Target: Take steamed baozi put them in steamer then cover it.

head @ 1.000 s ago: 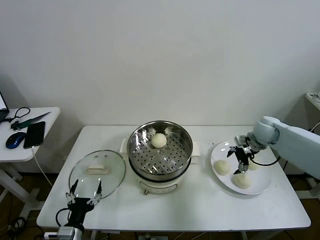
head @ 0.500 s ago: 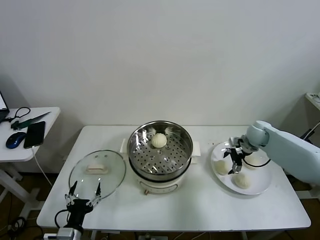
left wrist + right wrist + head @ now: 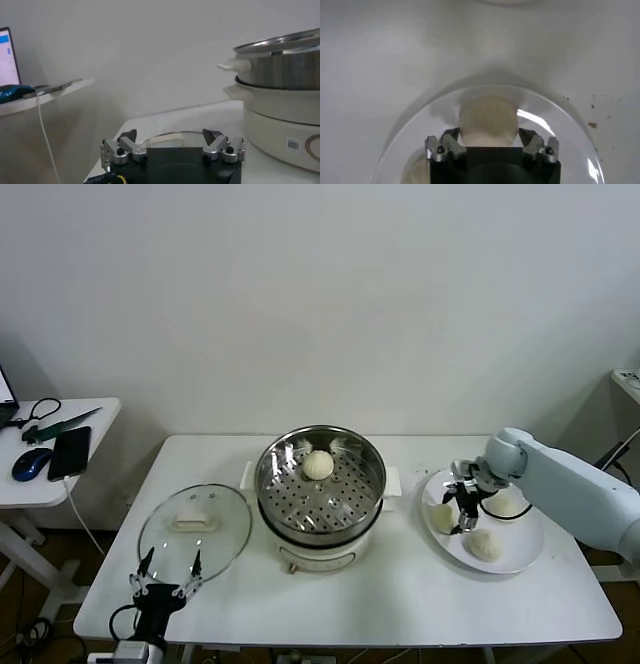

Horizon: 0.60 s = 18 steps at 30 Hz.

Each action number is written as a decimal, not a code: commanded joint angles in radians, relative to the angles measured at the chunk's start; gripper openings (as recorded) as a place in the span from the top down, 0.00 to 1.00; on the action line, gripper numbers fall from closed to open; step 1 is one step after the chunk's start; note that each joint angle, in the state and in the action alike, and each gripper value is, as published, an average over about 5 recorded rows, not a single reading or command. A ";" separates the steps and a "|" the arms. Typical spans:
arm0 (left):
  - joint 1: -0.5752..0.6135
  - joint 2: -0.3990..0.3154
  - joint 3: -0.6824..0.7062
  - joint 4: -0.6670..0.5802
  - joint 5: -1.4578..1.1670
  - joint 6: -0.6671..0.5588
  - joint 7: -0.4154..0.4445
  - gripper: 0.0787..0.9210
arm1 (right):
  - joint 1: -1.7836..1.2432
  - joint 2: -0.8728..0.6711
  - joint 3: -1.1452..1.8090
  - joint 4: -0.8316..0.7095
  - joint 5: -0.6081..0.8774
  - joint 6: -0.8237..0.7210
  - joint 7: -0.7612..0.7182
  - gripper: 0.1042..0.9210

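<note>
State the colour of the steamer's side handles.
White; the steamer handles show best in the head view.

pale blue-white right arm (image 3: 575, 489), black-silver right gripper (image 3: 462, 506)

Landmark: my white worktable (image 3: 400, 604), set against a plain pale wall (image 3: 330, 294).

- Glass lid (image 3: 195, 529), round, white handle on top: flat on the table's left part.
- White plate (image 3: 515, 559): on the table's right part.
- Side table (image 3: 50, 484), white: left of the worktable, apart from it. I count on it a blue mouse (image 3: 30, 464), a black phone (image 3: 70, 452), dark-handled scissors and a knife (image 3: 35, 416).
</note>
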 commanded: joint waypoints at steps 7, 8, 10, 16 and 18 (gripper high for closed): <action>0.004 -0.007 0.001 -0.011 0.000 -0.001 -0.001 0.12 | 0.005 -0.009 0.003 0.006 0.027 -0.003 0.002 0.30; 0.005 -0.007 0.001 -0.011 0.000 -0.002 -0.001 0.12 | 0.016 -0.015 -0.002 0.014 0.036 -0.004 0.004 0.30; 0.006 -0.006 0.000 -0.010 -0.001 -0.003 -0.001 0.12 | 0.056 -0.029 -0.021 0.030 0.061 -0.006 0.009 0.30; 0.011 -0.013 0.004 -0.019 -0.002 -0.009 -0.002 0.12 | 0.329 -0.067 -0.189 0.098 0.209 -0.020 0.022 0.30; 0.013 -0.016 0.007 -0.020 -0.002 -0.012 -0.002 0.12 | 0.439 -0.070 -0.275 0.131 0.286 -0.034 0.029 0.30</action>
